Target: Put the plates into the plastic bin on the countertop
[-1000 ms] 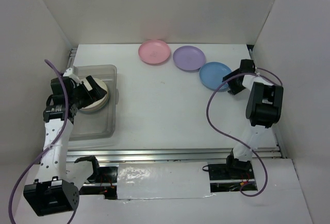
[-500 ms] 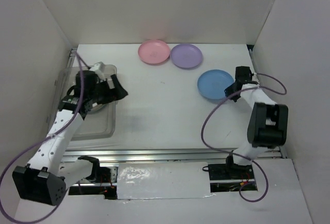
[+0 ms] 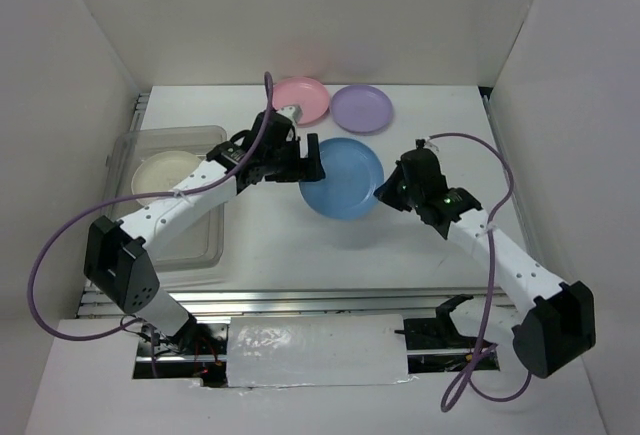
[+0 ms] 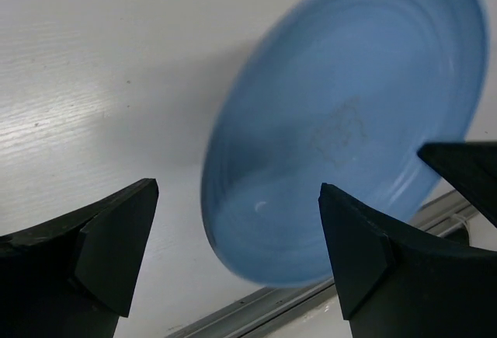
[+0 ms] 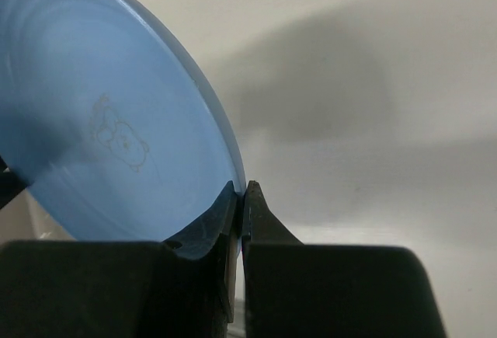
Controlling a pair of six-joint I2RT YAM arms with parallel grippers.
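Observation:
My right gripper (image 3: pixel 385 193) is shut on the right rim of the blue plate (image 3: pixel 342 177) and holds it tilted above the middle of the countertop (image 3: pixel 300 245). In the right wrist view the fingertips (image 5: pixel 242 192) pinch the edge of the blue plate (image 5: pixel 101 120). My left gripper (image 3: pixel 308 160) stands open at the plate's left rim, and the blue plate (image 4: pixel 342 120) fills the space ahead of its spread jaws (image 4: pixel 239 190). The clear plastic bin (image 3: pixel 222 195) sits at the left with a cream plate (image 3: pixel 165 173) inside. A pink plate (image 3: pixel 300 100) and a purple plate (image 3: pixel 361 108) lie at the back.
White walls close in the countertop on three sides. A metal rail (image 3: pixel 300 300) runs along the front edge. Purple cables loop off both arms, the left one arching over the bin.
My right gripper shut on the blue plate's rim and carried it left toward the middle. My left arm swung out of the bin and across to the plate, jaws still wide.

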